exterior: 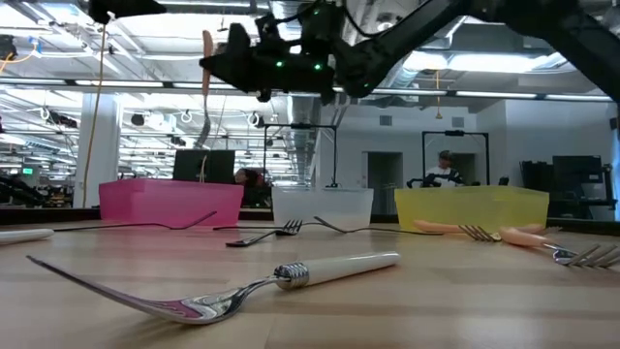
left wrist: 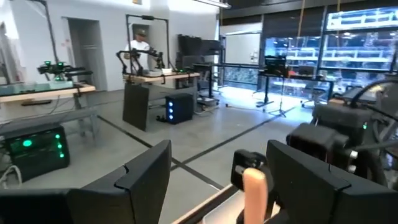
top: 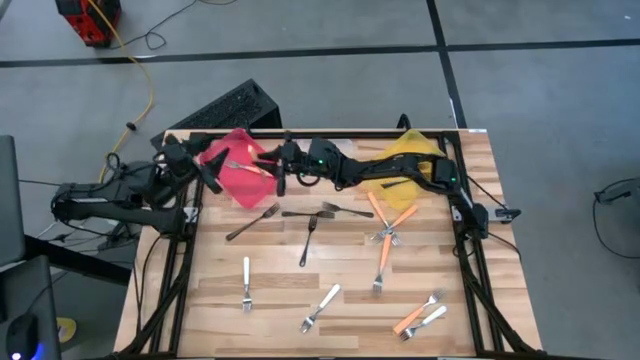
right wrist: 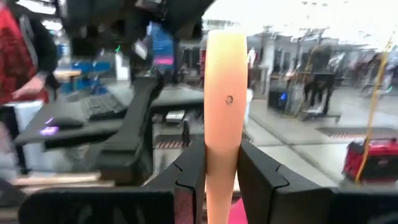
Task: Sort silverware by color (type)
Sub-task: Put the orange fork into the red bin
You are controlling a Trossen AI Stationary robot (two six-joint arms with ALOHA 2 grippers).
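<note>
Above wooden table [top: 280, 300], right gripper [top: 281, 170] pinches an orange-handled fork [right wrist: 222, 112] over red bin [top: 240, 182]; left gripper [top: 205, 165] gapes beside, empty.

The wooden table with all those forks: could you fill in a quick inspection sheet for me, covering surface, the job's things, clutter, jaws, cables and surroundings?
Surface: wooden table, slatted top, forks scattered over it.
Job's things: orange-handled fork held upright above the pink bin; dark forks mid-table; white forks near the front edge; more orange-handled forks on the right; one fork already lies in the pink bin.
Clutter: nothing seen beyond the pink, clear and yellow bin at the back edge.
Grippers: right gripper jaws shut on the orange-handled fork; left gripper jaws open beside it.
Cables: yellow cable on the floor.
Surroundings: workshop with desks; a person at a distant bench.
</note>
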